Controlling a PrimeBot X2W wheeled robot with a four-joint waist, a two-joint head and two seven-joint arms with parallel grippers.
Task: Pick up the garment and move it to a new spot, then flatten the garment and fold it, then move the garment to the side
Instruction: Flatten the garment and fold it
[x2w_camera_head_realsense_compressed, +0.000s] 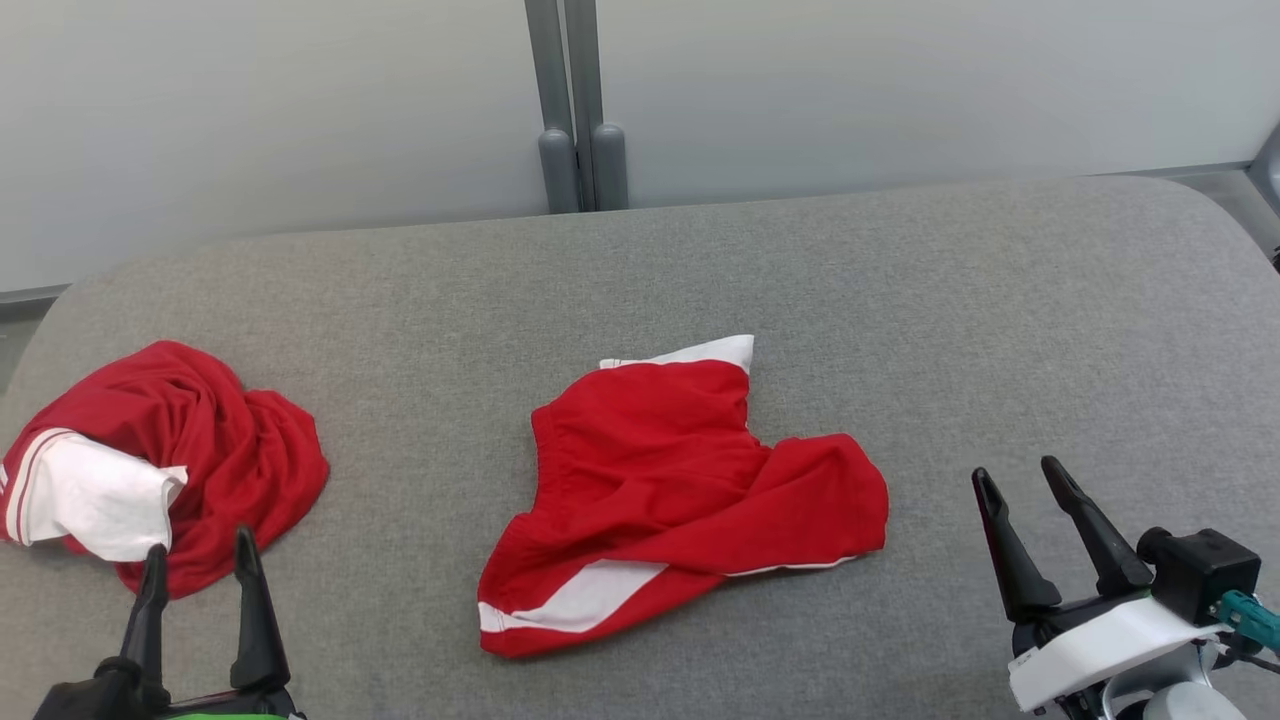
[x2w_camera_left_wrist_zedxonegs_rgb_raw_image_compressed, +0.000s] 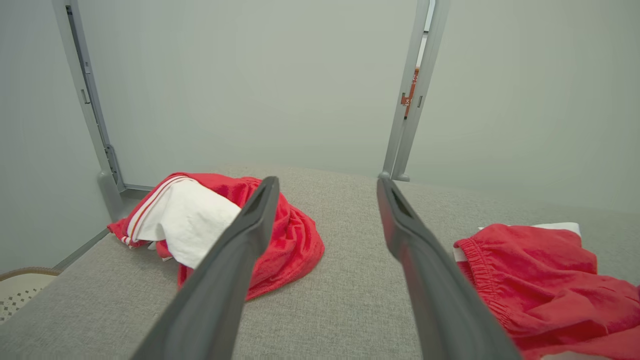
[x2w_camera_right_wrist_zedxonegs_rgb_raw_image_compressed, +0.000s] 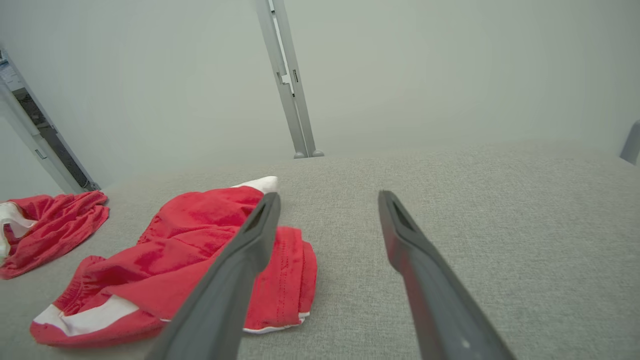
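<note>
A red garment (x2w_camera_head_realsense_compressed: 680, 480) with white side stripes lies crumpled in the middle of the grey fabric surface (x2w_camera_head_realsense_compressed: 950, 300). It also appears in the left wrist view (x2w_camera_left_wrist_zedxonegs_rgb_raw_image_compressed: 540, 280) and the right wrist view (x2w_camera_right_wrist_zedxonegs_rgb_raw_image_compressed: 200, 235). My left gripper (x2w_camera_head_realsense_compressed: 200, 543) stands open at the lower left, its own view (x2w_camera_left_wrist_zedxonegs_rgb_raw_image_compressed: 327, 181) showing nothing between the fingers. At the lower right, my right gripper (x2w_camera_head_realsense_compressed: 1018, 470) is open too, a little right of the garment's hem, with bare cloth surface between its fingers (x2w_camera_right_wrist_zedxonegs_rgb_raw_image_compressed: 329, 195).
A second red and white garment (x2w_camera_head_realsense_compressed: 200, 440) lies heaped at the left edge, just beyond my left fingertips (x2w_camera_left_wrist_zedxonegs_rgb_raw_image_compressed: 295, 240). Pale walls and a grey post (x2w_camera_head_realsense_compressed: 575, 100) stand behind the surface. Bare surface stretches to the right and back.
</note>
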